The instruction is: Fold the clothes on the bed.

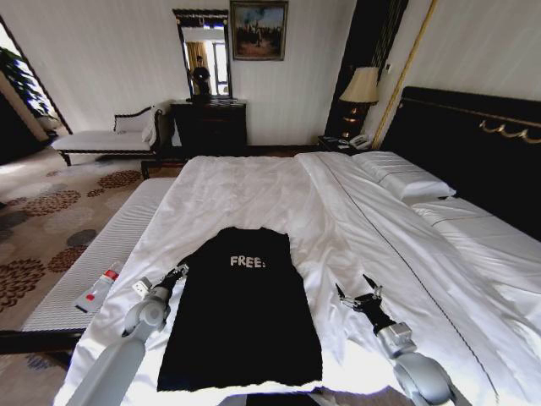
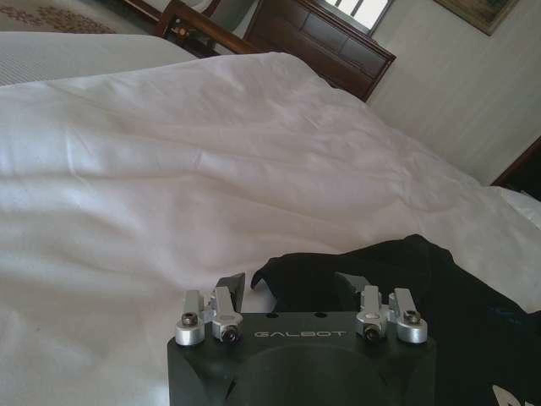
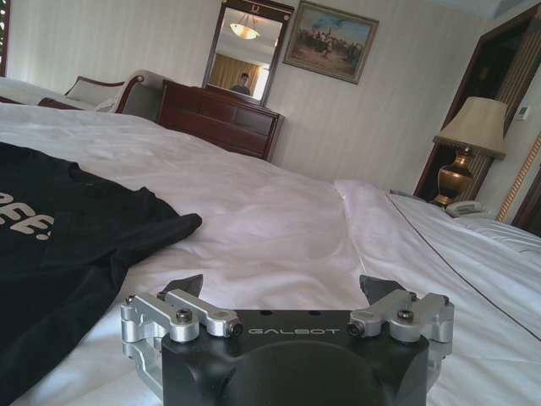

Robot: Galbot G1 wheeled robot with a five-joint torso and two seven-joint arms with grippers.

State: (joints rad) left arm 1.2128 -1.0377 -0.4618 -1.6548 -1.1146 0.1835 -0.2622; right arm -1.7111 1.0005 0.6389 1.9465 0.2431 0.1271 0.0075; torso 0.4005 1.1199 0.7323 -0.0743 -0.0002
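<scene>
The clothes are one black T-shirt [image 1: 241, 313] with white "FREE!" lettering, lying flat as a long rectangle on the bed's white sheet [image 1: 279, 186], near its foot. My left gripper [image 1: 179, 272] is open at the shirt's upper left edge. In the left wrist view a corner of the black cloth [image 2: 423, 288] lies just ahead of and between the spread fingers of the left gripper [image 2: 290, 283]. My right gripper [image 1: 355, 292] is open above bare sheet, a short way right of the shirt. In the right wrist view the shirt [image 3: 68, 237] lies off to one side of the right gripper [image 3: 283, 283].
A tall black headboard [image 1: 473, 144] and white pillows [image 1: 401, 173] are on the right. A grey striped bench [image 1: 93, 254] along the bed's left side carries a small red-and-white item [image 1: 99, 288]. A chaise [image 1: 110, 135], a dark dresser [image 1: 210, 125] and a lamp [image 1: 362, 89] stand by the far wall.
</scene>
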